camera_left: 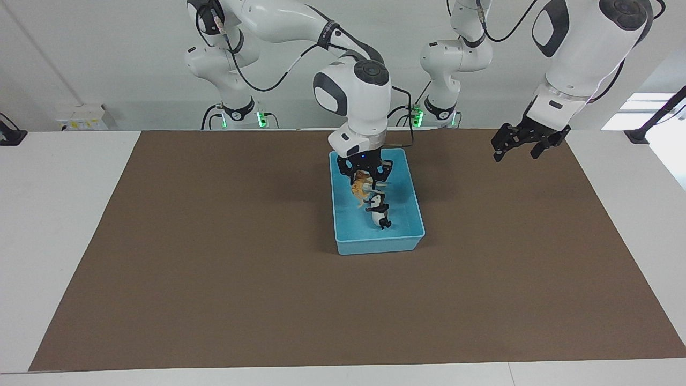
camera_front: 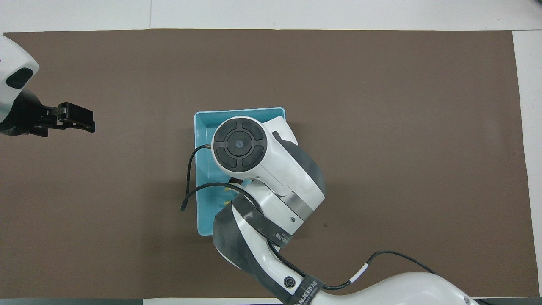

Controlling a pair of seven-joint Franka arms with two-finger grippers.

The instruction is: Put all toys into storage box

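Toys are seen gathered at the light blue rectangular plastic storage box (camera_left: 412, 217) on the brown-covered desk (camera_left: 214, 268). An orange striped plastic tiger figurine (camera_left: 360, 188) is held clenched in the right end effector (camera_left: 366, 172) over the box. A black-and-white plastic panda figurine (camera_left: 378, 210) is found lying inside the box. The left end effector (camera_left: 519, 140), fingers spread and holding nothing, is kept waiting over the desk toward the left arm's end, well apart from the box.
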